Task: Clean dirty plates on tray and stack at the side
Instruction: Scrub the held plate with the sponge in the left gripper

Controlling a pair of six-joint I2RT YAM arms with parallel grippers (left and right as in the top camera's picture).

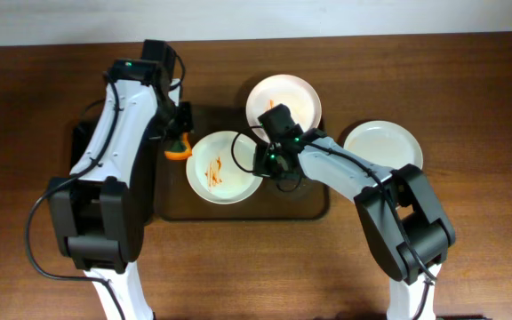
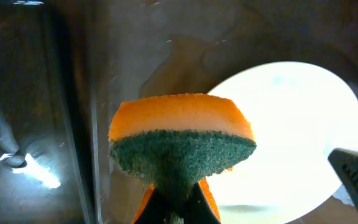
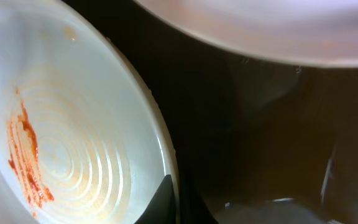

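A dark tray (image 1: 314, 206) holds two white plates. The near plate (image 1: 223, 167) has orange-red smears. The far plate (image 1: 283, 100) has a small smear. My left gripper (image 1: 178, 142) is shut on an orange and green sponge (image 2: 179, 134), held just left of the near plate (image 2: 291, 137). My right gripper (image 1: 262, 160) is shut on the near plate's right rim; in the right wrist view one finger lies inside the smeared plate (image 3: 73, 143) and one outside (image 3: 178, 202). A clean white plate (image 1: 382, 147) sits on the table right of the tray.
The tray floor (image 3: 260, 124) is wet and shiny. The far plate's edge (image 3: 260, 25) lies just beyond my right gripper. The wooden table (image 1: 469, 98) surrounds the tray. My right gripper's finger tip shows in the left wrist view (image 2: 356, 177).
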